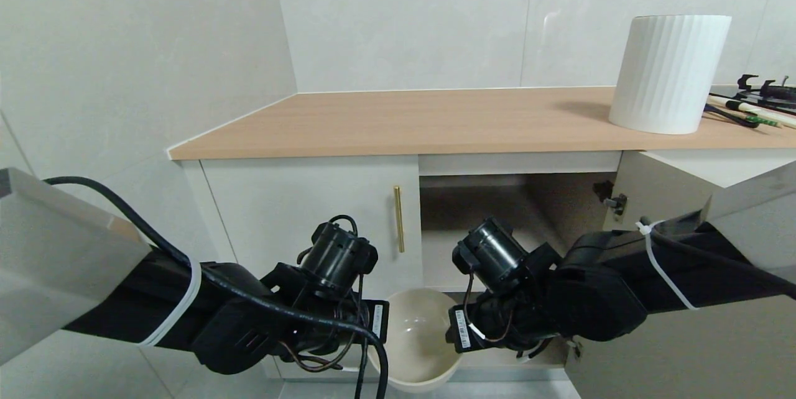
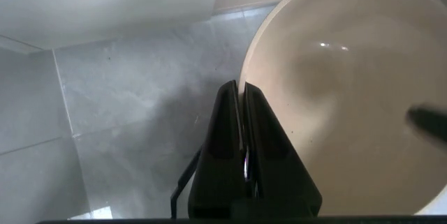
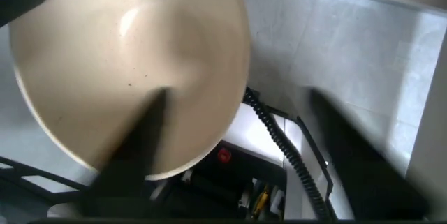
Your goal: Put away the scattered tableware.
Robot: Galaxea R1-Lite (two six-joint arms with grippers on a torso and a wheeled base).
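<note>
Below the worktop, before the open cabinet, the left claw pinches the rim of the cream bowl. The right claw gapes wide, one finger over the hollow. Stowing seems underway: next, carry it ahead into the cabinet.

The rim of a cream bowl is clamped between the 2 black fingers of the left end effector; a grey tiled floor is seen beneath.

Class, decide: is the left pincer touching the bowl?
Touching. The left wrist view shows the left pincer clamping the rim of the bowl, one finger inside, one outside.
</note>
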